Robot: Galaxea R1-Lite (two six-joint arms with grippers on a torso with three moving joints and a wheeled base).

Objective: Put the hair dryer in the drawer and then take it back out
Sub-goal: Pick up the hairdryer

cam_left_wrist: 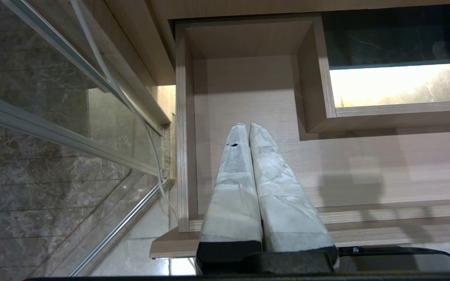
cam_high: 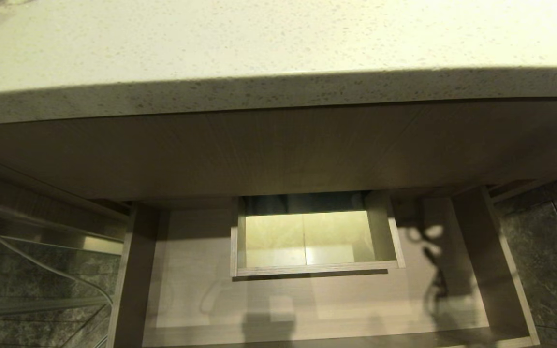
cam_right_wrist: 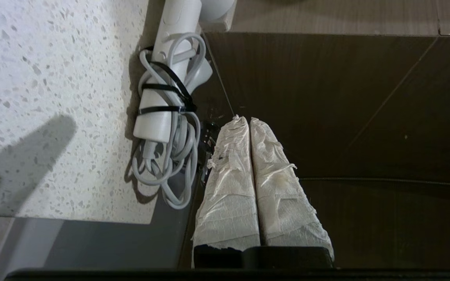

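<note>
The white hair dryer (cam_right_wrist: 169,74) lies on the speckled countertop (cam_right_wrist: 53,78) close to its edge, its grey-white cord (cam_right_wrist: 178,171) coiled and bound to the handle with dark ties. My right gripper (cam_right_wrist: 248,119) is shut and empty, its tips just beside the cord coil and apart from it, past the counter's edge. The drawer (cam_high: 201,290) stands pulled out below the counter, and nothing lies on the floor that shows. My left gripper (cam_left_wrist: 247,125) hangs shut and empty over the drawer's left end (cam_left_wrist: 248,97). Neither arm shows in the head view.
A walled rectangular cut-out (cam_high: 317,268) sits in the middle of the drawer floor. The taller wood-grain panel (cam_high: 278,150) hangs under the countertop (cam_high: 259,38). A glass pane with metal rails (cam_left_wrist: 53,117) stands left of the drawer. Dark floor tiles (cam_right_wrist: 365,117) lie below.
</note>
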